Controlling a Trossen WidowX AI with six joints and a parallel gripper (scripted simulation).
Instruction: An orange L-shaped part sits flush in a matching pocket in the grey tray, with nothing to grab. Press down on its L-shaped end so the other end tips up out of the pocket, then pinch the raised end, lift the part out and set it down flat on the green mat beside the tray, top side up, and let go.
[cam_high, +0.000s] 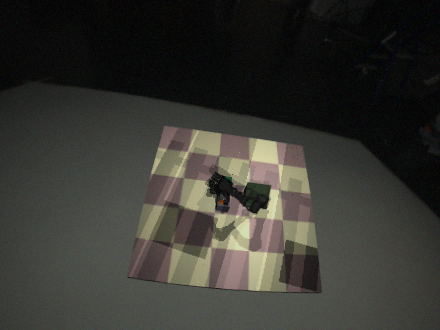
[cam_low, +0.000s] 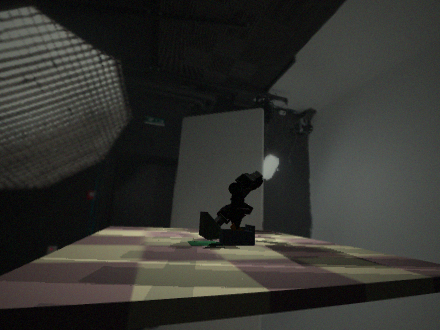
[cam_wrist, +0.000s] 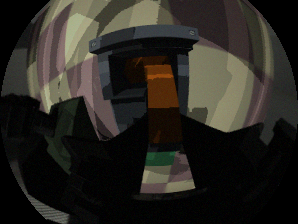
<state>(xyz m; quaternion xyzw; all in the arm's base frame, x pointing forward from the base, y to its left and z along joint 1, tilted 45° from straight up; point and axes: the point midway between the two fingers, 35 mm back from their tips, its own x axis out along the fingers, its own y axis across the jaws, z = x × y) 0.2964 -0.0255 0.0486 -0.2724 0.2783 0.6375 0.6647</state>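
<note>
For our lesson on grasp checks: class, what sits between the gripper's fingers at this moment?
The near end of the orange part sits between them: the gripper is shut on it, the far end still in the grey tray. The wrist view shows this best.

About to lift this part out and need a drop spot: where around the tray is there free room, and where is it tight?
The gripper is shut on the orange L-shaped part, over the grey tray. The green mat beside the tray shows nothing on it. The checkered cloth toward the near edge also looks free. It is crowded between tray and dark arm base.
</note>
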